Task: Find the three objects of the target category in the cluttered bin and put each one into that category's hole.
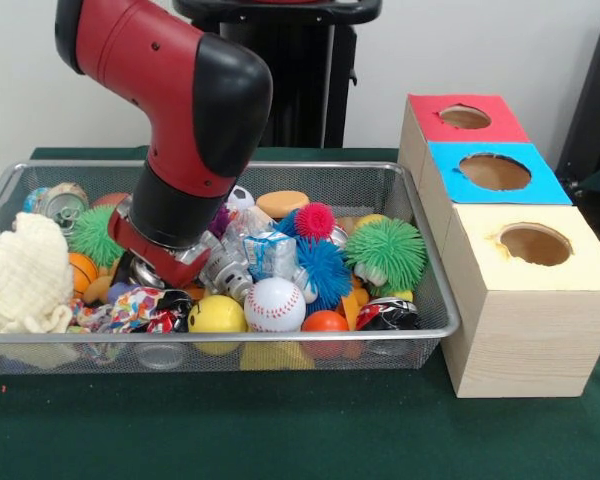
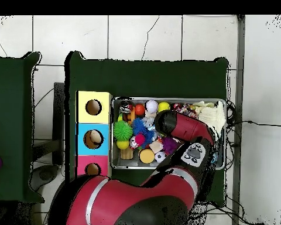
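I saw a dark green table (image 1: 280,430) under everything, with a second green table (image 2: 11,126) well apart from it in the overhead view. A white tiled floor (image 2: 143,35) and loose cables (image 2: 257,123) lay around them.

One wire mesh bin (image 1: 435,290) holds two green spiky balls (image 1: 385,250), two blue spiky balls (image 1: 325,270), one white baseball (image 1: 275,303), one cream cloth (image 1: 20,275); beside it, one wooden box (image 1: 520,330) shows three round holes (image 1: 535,243).
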Controlling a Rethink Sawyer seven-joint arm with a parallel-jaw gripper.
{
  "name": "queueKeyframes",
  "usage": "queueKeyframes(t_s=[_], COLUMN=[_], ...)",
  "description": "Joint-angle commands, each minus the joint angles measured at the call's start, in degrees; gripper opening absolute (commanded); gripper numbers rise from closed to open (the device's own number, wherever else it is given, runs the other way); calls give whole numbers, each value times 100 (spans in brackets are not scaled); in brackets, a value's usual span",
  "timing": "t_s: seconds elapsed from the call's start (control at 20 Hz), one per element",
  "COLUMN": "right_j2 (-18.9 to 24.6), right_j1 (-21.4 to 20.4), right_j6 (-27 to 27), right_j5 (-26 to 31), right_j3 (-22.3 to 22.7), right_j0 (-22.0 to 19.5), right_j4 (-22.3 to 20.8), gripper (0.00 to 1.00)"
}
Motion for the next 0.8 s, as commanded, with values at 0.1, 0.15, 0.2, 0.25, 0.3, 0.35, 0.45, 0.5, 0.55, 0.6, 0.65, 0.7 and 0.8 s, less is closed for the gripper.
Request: queueKeyframes(t_s=[0.1,0.15,0.2,0.25,0.3,0.35,0.45,0.5,0.55,0.6,0.65,0.7,0.8], right_j2=[731,733,731,729,727,747,813,820,810,817,824,832,842], right_j1=[439,443,459,475,490,486,454,468,473,482,471,459,445], right_j6=[342,320,326,321,316,293,235,241,221,202,205,209,200], right_j5=[-537,-517,-510,-514,-518,-543,-612,-599,-559,-535,-546,-557,-563], right_j3=[-633,-681,-726,-785,-845,-879,-937,-986,-1058,-1115,-1127,-1139,-1191], right_j0=[-100,-110,-112,-126,-141,-160,-231,-241,-254,-262,-268,-274,-291], right_j4=[-317,-350,-372,-404,-435,-486,-587,-606,-652,-700,-741,-781,-861], gripper=[100,100,100,100,100,100,100,100,100,100,100,100,100])
